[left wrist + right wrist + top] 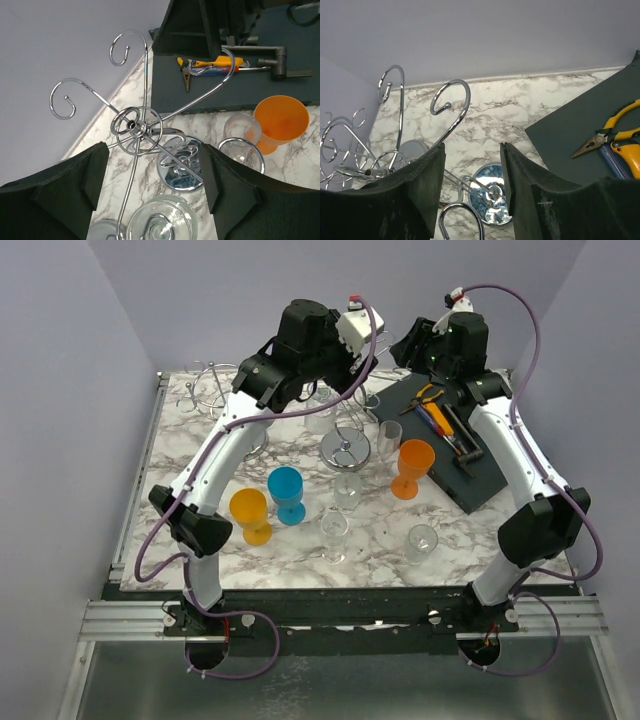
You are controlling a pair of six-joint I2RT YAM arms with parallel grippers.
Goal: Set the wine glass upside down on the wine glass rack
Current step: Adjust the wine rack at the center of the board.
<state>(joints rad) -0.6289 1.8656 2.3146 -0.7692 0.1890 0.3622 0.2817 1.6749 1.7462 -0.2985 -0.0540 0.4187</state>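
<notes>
The chrome wine glass rack (347,445) stands at the back middle of the table, its hub (134,125) and round base (182,167) below my left wrist. A clear wine glass (160,220) hangs upside down from one rack arm, its foot caught in the wire loop; from above it shows by the rack (321,417). My left gripper (152,175) is open just above that foot, touching nothing. Open too, my right gripper (472,170) hovers over the rack's base (492,200), beside a curled hook (451,100), with nothing between its fingers.
An orange glass (413,468), a blue glass (287,493) and a yellow glass (250,515) stand upright mid-table among several clear ones (334,535). A dark mat (490,480) with pliers (432,410) lies at the right. A second wire rack (215,390) sits back left.
</notes>
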